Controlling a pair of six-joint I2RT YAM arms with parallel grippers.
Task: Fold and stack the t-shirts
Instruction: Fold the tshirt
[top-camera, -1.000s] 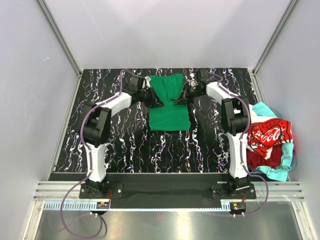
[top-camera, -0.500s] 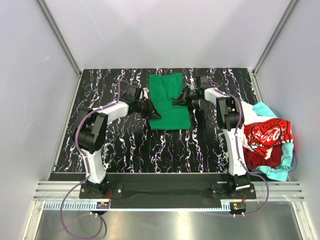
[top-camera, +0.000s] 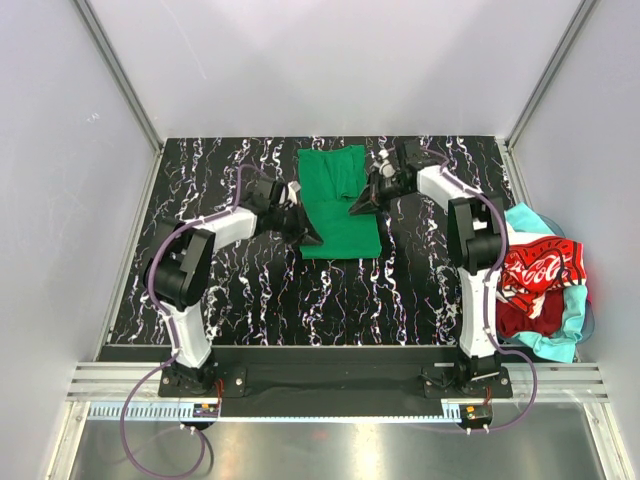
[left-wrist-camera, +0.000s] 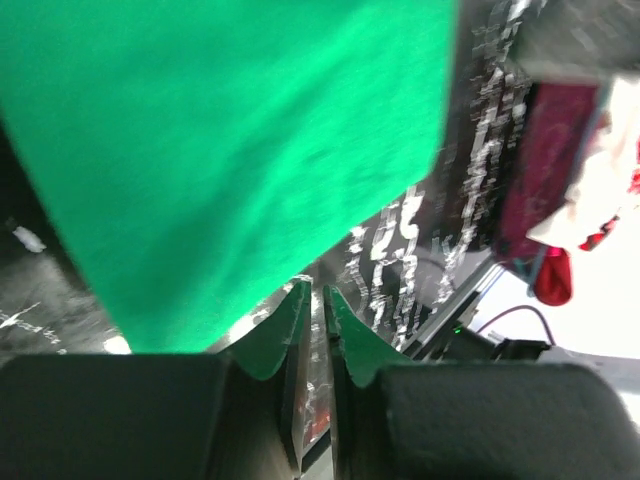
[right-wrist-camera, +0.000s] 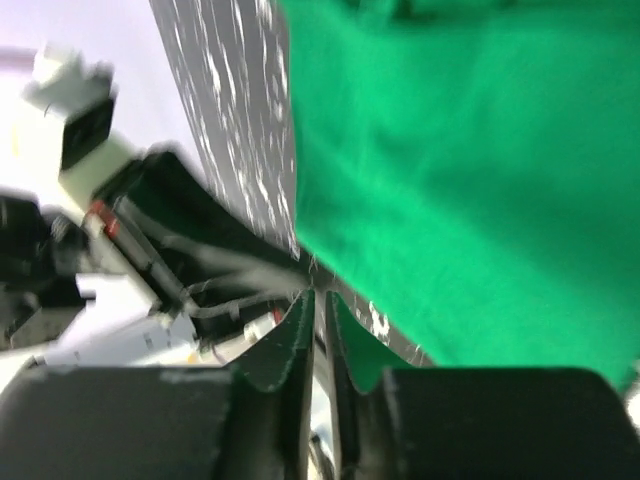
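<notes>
While left pincer (top-camera: 313, 237) and right pincer (top-camera: 357, 208) flank it clenched, green t-shirt (top-camera: 340, 228) folded lengthwise, lying flat

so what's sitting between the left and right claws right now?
The green t-shirt, lying flat. The left claw is at its left edge and the right claw at its right edge. The top view shows this best.

white Coca-Cola script on the red t-shirt (top-camera: 538, 268) in the pile at table's right edge

Heaped t-shirts (top-camera: 535, 290) block the right edge; walls (top-camera: 60, 200) hem the table (top-camera: 250, 290).
</notes>
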